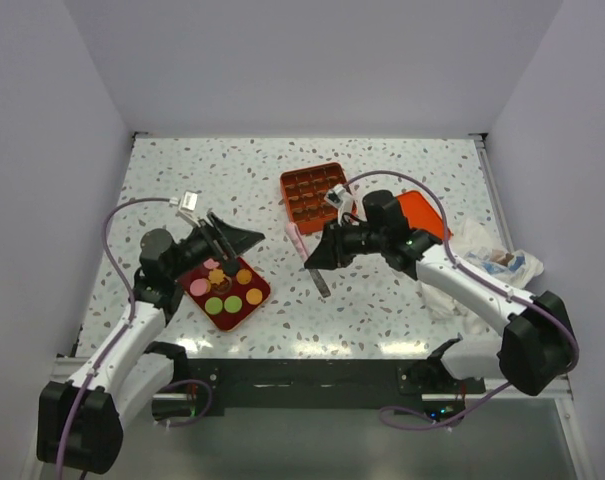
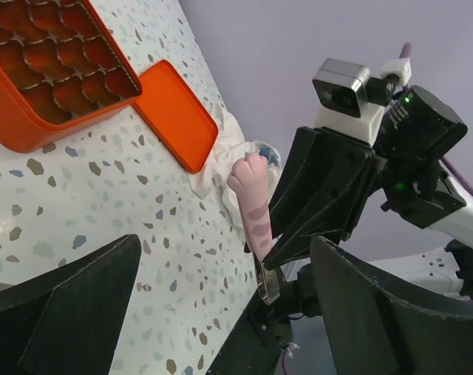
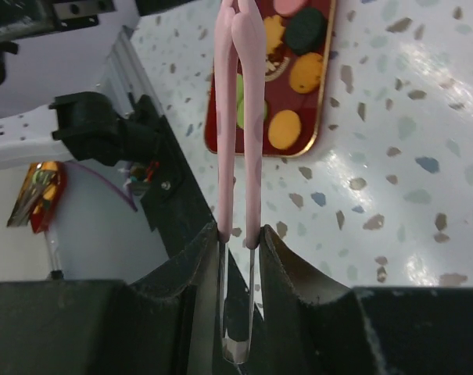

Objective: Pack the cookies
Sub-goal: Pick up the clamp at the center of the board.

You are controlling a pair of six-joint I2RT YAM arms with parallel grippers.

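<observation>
The small flat round cookies (image 1: 232, 303) (orange, green, pink and dark) lie loose on a dark red rectangular tray (image 1: 264, 291) at the near left of the speckled white tabletop (image 1: 382, 300). The left gripper (image 1: 220, 245) hovers over the tray's far edge, jaws wide apart and empty; it is the nearer arm. The right gripper (image 1: 319, 258) stands apart to the tray's right, clamped on pink silicone-tipped metal tongs (image 3: 252, 117). Their long axis runs roughly near–far, pink end far, so the cookies lie to the left of the tongs. The orange compartmented box (image 1: 315, 195) sits farther back and right of the tray, with bare tabletop between them.
</observation>
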